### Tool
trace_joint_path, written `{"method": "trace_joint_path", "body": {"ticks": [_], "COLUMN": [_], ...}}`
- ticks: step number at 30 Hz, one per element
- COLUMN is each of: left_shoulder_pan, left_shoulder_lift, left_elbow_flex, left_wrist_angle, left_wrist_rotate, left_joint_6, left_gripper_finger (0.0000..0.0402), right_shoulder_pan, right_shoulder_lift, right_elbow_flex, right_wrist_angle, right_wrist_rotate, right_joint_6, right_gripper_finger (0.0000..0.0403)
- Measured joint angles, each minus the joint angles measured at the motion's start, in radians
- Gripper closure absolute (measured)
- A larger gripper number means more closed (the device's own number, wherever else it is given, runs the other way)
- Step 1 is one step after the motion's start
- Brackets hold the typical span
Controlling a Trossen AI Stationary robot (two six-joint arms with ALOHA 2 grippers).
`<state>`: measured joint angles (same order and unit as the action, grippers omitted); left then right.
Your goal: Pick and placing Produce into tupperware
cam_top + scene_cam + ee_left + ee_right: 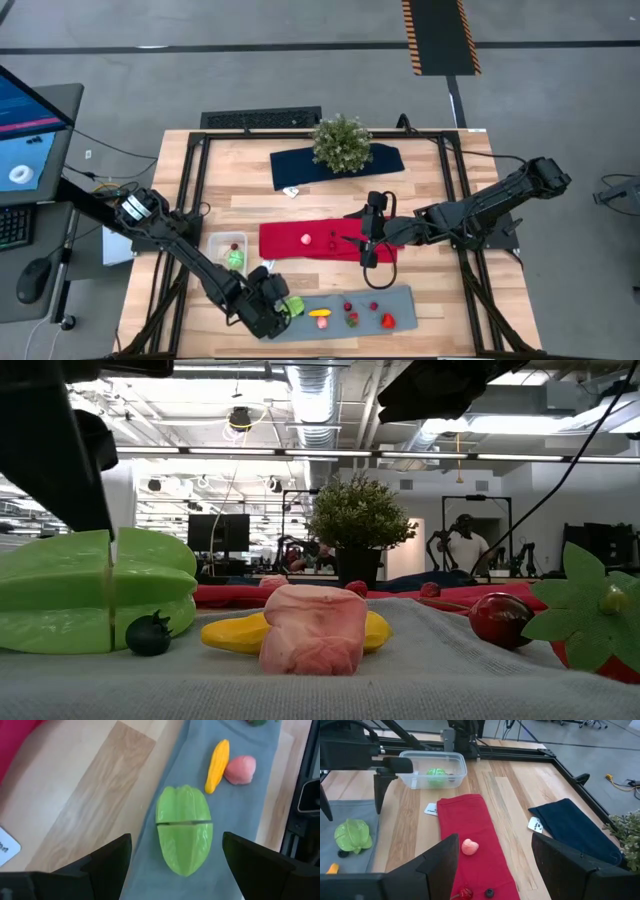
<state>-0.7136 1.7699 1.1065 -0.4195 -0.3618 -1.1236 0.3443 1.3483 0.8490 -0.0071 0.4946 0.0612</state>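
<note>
The left gripper hung open over the near left end of the flat grey rectangular mat, its two dark fingers standing wide on either side of a ribbed, light-green plastic star-fruit and touching nothing. The fruit showed a slit across its middle, so it was probably two halves joined; a squeeze off that seam could part them or squirt the piece sideways. A tiny dark berry lay against the fruit's near side (clear only in the low view), and a closing finger might knock it off the mat. Just beyond lay a slim yellow toy fruit touching a pale pink lumpy one.

The small clear plastic rectangular container stood on the wooden table just left of the red cloth, already holding one round green leafy piece. Its walls were light, so a low carry could shove it.

The right gripper waited open and empty above the red cloth, to the right of a small pink heart-shaped piece.
</note>
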Motion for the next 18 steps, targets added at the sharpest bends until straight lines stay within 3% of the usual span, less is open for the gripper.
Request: {"method": "trace_joint_path", "body": {"ticks": [9, 18], "left_shoulder_pan": [0.010, 0.013], "left_shoulder_lift": [0.038, 0.048], "left_elbow_flex": [-0.001, 0.000], "left_wrist_angle": [-0.023, 0.057], "left_wrist_rotate": [0.033, 0.044], "left_joint_6": [-0.081, -0.046], "left_gripper_finger": [0.0100, 0.0100], "right_shoulder_pan": [0.000, 0.000], "right_shoulder_lift": [0.000, 0.000], "right_elbow_flex": [0.000, 0.000], "right_wrist_angle": [0.000, 0.000], "right_wrist_rotate": [0.000, 0.000], "right_joint_6": [0.000, 0.000], "right_gripper_finger": [0.0128, 0.0128]}}
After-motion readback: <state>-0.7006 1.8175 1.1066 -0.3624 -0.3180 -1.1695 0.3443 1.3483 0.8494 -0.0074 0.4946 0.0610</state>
